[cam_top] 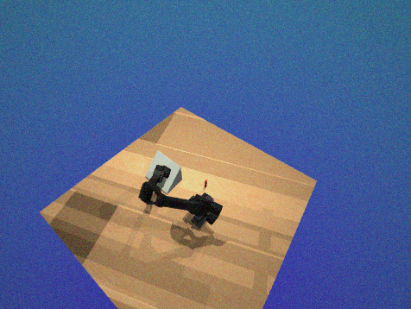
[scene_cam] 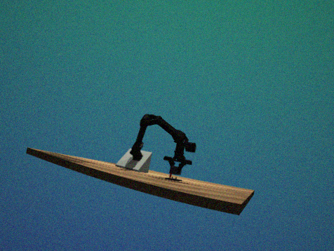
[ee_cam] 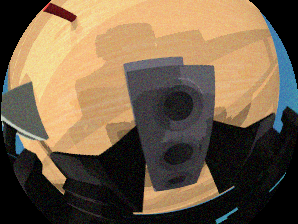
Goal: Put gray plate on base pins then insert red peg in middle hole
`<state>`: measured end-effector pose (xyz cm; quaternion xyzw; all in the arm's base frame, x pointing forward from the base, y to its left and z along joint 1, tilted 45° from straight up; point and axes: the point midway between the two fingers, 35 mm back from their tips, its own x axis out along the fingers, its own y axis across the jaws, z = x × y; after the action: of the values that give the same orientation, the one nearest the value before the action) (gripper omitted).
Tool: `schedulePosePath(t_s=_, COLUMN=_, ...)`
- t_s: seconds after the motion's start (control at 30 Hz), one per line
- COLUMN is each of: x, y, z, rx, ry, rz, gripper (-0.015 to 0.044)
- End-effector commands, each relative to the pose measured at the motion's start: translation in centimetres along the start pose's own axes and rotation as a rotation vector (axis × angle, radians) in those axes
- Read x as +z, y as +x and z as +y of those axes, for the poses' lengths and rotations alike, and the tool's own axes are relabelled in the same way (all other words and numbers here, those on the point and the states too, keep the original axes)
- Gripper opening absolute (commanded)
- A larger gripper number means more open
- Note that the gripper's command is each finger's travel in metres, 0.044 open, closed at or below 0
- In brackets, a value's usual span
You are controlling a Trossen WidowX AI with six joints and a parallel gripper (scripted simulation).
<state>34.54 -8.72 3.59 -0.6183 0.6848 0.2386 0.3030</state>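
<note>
Gray plate (cam_top: 199,222) (scene_cam: 176,171) (ee_cam: 150,102): hangs from the gripper (cam_top: 199,215) (scene_cam: 177,165) (ee_cam: 166,123), above the desk (cam_top: 242,173) (scene_cam: 210,196) (ee_cam: 100,65). Wrist view shows its broad face, two round holes plain and a third foreshortened at the lower end. Exterior view: plate held tilted, not lying flat; the dark base (scene_cam: 178,180) is low on the desk beneath it. Pin fit cannot be read at this size.

Red peg (cam_top: 205,184) (scene_cam: 170,175) (ee_cam: 61,12): apart from the plate, on the side toward the desk's top corner as seen from above.

Edges and room: top view puts the plate well inside the desk's edges. A broad stretch of wood separates it from the right corner. The pale wedge block (cam_top: 176,183) (scene_cam: 123,162) (ee_cam: 22,107) is nearer the upper-left edge.

Pose: the arm (cam_top: 174,202) (scene_cam: 166,127) rises from the wedge block, bends over at the elbow and points its gripper down. Gripper clamped on the plate, one finger at each side.
</note>
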Motion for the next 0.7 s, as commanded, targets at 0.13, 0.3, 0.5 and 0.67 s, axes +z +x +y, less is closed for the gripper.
schedulePosePath(t_s=0.13, x=0.1, y=0.9, z=0.1, rx=-0.002, ry=-0.009, rz=0.006, gripper=0.0)
schedulePosePath(t_s=0.3, x=0.1, y=1.7, z=0.1, rx=-0.002, ry=-0.009, rz=0.006, gripper=0.0)
schedulePosePath(t_s=0.5, x=0.1, y=2.5, z=0.1, rx=-0.002, ry=-0.009, rz=0.007, gripper=0.0)
schedulePosePath(t_s=0.67, x=0.0, y=2.1, z=-0.1, rx=-0.003, ry=0.0, rz=0.001, gripper=0.0)
